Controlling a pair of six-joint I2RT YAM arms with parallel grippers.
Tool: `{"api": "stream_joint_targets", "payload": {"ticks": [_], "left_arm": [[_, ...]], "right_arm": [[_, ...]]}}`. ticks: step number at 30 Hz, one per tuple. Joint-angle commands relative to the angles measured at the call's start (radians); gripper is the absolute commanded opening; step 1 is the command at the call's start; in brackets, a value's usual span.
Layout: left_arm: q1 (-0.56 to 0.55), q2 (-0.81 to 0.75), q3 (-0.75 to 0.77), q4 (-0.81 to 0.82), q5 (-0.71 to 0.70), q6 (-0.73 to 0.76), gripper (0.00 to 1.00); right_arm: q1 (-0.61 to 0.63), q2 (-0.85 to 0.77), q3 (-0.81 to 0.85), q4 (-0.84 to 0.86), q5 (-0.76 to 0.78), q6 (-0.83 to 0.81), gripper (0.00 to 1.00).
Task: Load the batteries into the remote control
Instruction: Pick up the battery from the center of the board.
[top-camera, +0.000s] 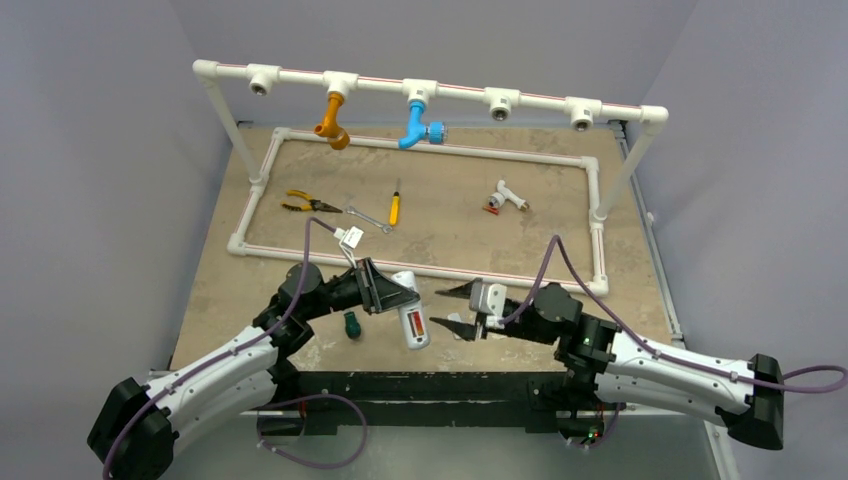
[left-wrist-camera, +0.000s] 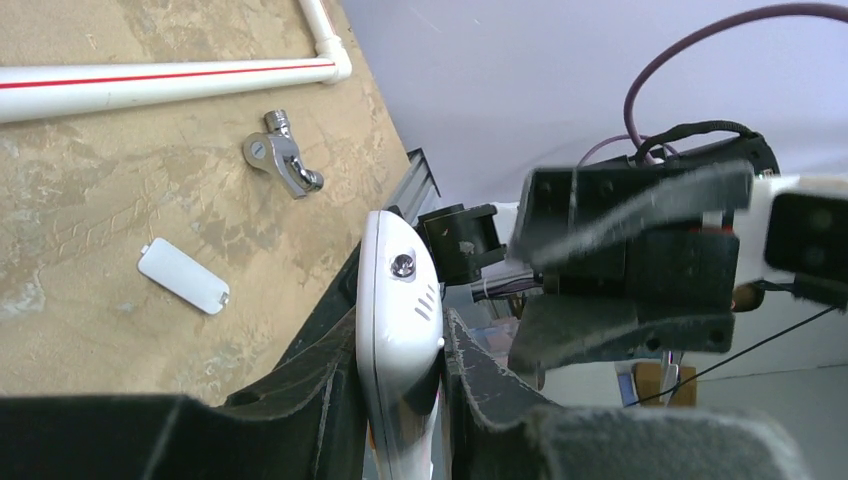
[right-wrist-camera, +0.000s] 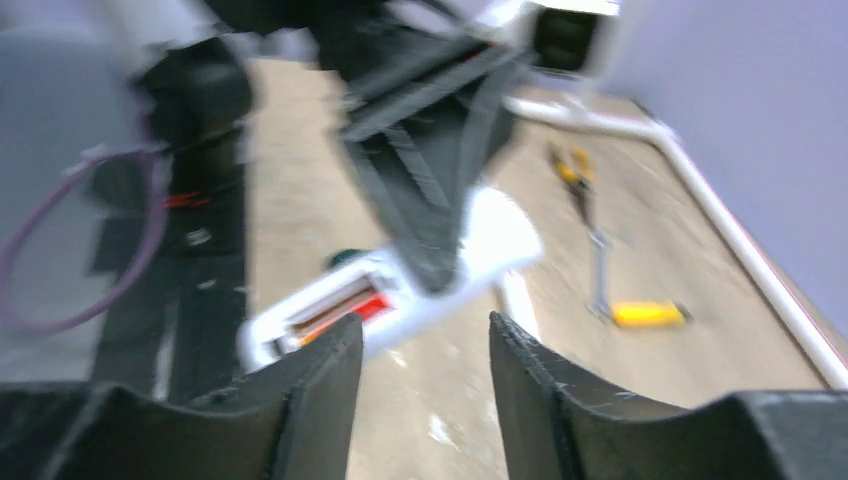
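1. Tan tabletop (top-camera: 450, 240), lilac walls around. Over the middle of its near edge, my left gripper (left-wrist-camera: 400, 345) is clamped on the remote control (top-camera: 411, 325), holding it clear of the surface.
2. Red from the batteries (right-wrist-camera: 350, 308) shows in its open bay, but blur hides whether they sit flat.
3. My right gripper (top-camera: 438, 307) hangs just beside it, jaws apart, empty.
4. I'd press them down lightly and squarely, then fetch the cover (left-wrist-camera: 183, 277).

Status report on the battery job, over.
Left gripper shut on remote. Right gripper open, facing it. Red shows inside remote, likely batteries; view blurred. Cover off, lying on table.
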Motion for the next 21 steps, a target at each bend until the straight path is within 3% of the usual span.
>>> {"api": "stream_joint_targets", "payload": {"ticks": [1,4,7,10,15,21], "left_arm": [[0.0,-0.024,0.045,0.027,0.006,0.029,0.0],[0.0,-0.032,0.042,0.011,0.001,0.035,0.0],[0.0,-0.033,0.04,0.008,0.002,0.035,0.0],[0.0,-0.038,0.04,0.007,0.005,0.033,0.0],[0.0,-0.066,0.036,-0.013,0.003,0.033,0.0],[0.0,-0.109,0.036,-0.058,-0.001,0.043,0.0]], "right_arm": [[-0.004,-0.038,-0.01,0.018,0.553,0.258,0.49],[-0.017,-0.02,0.012,-0.105,0.796,0.341,0.56],[-0.075,0.022,0.024,-0.214,0.877,0.426,0.6],[-0.214,0.096,0.057,-0.307,0.803,0.506,0.6],[-0.529,0.256,0.067,-0.198,0.599,0.58,0.62],[-0.64,0.533,0.15,-0.028,0.532,0.551,0.64]]}}
